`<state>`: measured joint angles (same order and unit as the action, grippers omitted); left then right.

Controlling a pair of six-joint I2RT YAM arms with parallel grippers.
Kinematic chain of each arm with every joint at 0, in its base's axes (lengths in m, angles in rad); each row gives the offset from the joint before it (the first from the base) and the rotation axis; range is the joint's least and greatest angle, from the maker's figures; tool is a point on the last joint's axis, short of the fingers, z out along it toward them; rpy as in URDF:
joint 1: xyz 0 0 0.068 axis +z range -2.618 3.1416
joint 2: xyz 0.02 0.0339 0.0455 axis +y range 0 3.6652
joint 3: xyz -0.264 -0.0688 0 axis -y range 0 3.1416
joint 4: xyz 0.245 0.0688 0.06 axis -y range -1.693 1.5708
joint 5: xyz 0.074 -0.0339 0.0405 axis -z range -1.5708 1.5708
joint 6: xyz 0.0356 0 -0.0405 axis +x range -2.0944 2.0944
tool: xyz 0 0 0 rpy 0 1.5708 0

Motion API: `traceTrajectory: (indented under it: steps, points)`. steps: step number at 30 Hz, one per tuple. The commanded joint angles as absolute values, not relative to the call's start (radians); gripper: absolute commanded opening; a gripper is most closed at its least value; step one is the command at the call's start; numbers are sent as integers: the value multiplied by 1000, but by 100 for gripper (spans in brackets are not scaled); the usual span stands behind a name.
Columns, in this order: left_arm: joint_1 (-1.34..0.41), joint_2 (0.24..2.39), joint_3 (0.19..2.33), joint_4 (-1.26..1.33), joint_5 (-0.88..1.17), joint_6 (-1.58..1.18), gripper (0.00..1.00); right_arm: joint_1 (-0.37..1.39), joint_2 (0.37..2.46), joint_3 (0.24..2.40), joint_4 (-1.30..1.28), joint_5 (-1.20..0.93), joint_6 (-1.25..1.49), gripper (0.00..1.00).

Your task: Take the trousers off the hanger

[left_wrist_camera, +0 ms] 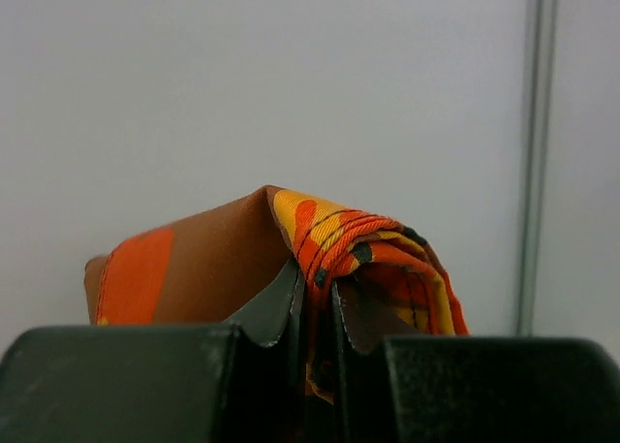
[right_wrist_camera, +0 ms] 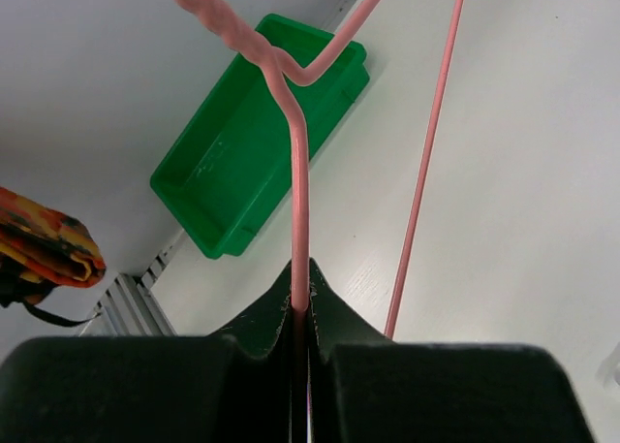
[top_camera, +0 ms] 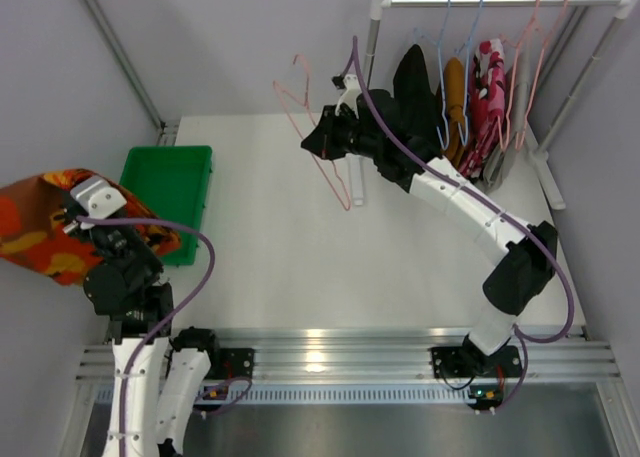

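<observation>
Now, white table [top_camera: 280, 247] between grey walls [top_camera: 220, 37], green bin [top_camera: 170, 192] at its left edge, my left gripper [left_wrist_camera: 315, 288] clamped on orange trousers [top_camera: 40, 227], stretched leftward beyond that edge, my right gripper [right_wrist_camera: 300, 293] pinching a pink hanger [right_wrist_camera: 298, 201].

Looking across all my views right now: no words, labels, brand marks or numbers that I can read on anything.
</observation>
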<state>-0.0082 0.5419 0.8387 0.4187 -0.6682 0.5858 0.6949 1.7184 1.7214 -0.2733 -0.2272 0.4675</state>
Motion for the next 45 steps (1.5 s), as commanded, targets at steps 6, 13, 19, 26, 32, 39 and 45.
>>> traceTrajectory:
  steps: [6, 13, 19, 26, 32, 39, 45]
  points:
    - [72, 344, 585, 689, -657, 739, 0, 723, 1658, 1740, -313, -264, 425, 0]
    - [74, 328, 440, 752, -604, 781, 0, 723, 1667, 1740, -325, -253, 416, 0]
    - [74, 486, 365, 909, -542, 793, 0, 721, 1689, 1743, -331, -253, 422, 0]
    - [174, 811, 400, 1058, -299, 649, 0, 715, 1709, 1750, -330, -264, 422, 0]
    - [327, 1152, 575, 1083, -76, 479, 0, 698, 1684, 1712, -305, -285, 411, 0]
    - [327, 1362, 751, 967, 273, 439, 0, 698, 1648, 1698, -290, -302, 400, 0]
    - [316, 1558, 908, 760, 483, 492, 0, 696, 1595, 1660, -293, -314, 396, 0]
